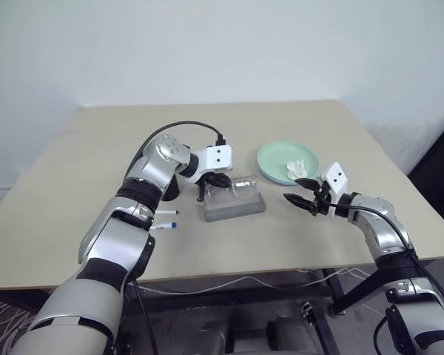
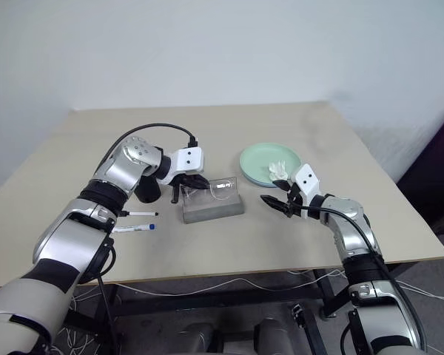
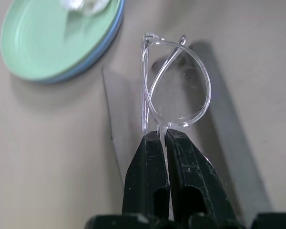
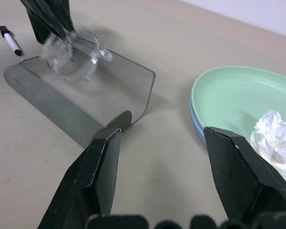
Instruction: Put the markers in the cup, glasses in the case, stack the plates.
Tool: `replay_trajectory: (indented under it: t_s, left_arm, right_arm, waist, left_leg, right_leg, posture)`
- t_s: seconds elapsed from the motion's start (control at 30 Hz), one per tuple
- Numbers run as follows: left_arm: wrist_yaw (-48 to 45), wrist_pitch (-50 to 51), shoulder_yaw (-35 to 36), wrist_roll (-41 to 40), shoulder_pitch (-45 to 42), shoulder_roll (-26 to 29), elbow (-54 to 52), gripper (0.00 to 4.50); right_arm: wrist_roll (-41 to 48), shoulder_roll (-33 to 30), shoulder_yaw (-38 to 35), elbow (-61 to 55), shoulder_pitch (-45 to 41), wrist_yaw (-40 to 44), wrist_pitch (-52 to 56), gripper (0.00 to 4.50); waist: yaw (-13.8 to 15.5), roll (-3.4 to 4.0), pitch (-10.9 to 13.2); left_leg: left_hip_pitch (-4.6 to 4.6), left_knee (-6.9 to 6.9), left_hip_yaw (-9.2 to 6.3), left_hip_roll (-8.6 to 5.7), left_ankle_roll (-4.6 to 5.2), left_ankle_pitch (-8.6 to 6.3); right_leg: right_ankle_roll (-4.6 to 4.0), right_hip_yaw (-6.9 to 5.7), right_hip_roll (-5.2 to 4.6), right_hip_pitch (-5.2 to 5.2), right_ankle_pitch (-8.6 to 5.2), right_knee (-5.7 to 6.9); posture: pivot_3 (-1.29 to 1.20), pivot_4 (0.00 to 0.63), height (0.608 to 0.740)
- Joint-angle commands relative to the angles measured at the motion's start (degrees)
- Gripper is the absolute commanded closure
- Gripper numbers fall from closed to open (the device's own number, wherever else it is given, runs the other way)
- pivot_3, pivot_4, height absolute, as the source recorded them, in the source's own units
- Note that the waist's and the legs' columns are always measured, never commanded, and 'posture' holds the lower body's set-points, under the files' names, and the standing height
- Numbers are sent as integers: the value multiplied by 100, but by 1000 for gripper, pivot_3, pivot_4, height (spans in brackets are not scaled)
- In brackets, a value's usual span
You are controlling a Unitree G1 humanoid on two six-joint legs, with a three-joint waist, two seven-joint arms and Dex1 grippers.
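The left gripper [image 3: 166, 136] pinches the glasses [image 3: 176, 81], one clear, thin-rimmed plastic pair with rounded lenses, above the open case [image 1: 234, 203], a long grey box with a smoky translucent lid standing raised. The right gripper [image 4: 164, 143] has its two matt black fingers spread, holding nothing, near the two round plates [image 1: 286, 163], mint green stacked on light blue, bearing one crumpled white lump [image 1: 299, 168]. Two white-barrelled markers [image 2: 137, 221] lie on the smooth tan table [image 1: 96, 148] beside the black cup [image 2: 149, 190].
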Motion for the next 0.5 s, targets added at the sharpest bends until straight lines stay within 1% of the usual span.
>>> replay_trajectory:
  t_s: [0.03,0.27,0.5]
  left_arm:
    - [463,-110,-43,263,-217,-128,194,4485]
    - [790,-197,-88,510,-212,-341,518,4485]
    - [218,-154,-176,604,-47,-347,474,4485]
  right_arm:
    - [45,-13,-109,-225,2,-35,-85,1479]
    - [50,28,-91,-298,85,-72,-61,1479]
    - [40,60,-70,-322,101,-91,-55,1479]
  waist:
    - [0,0,0]
    - [-3,-1,0]
    - [-2,-1,0]
  left_leg:
    - [0,0,0,0,-1,0]
    - [0,4,2,0,-4,-2]
    - [-1,9,2,0,-3,-2]
  right_leg:
    - [1,0,0,0,1,0]
    - [7,0,0,1,4,2]
    - [9,0,0,2,6,2]
  posture:
    - [0,0,740]
    - [0,0,740]
    - [0,0,740]
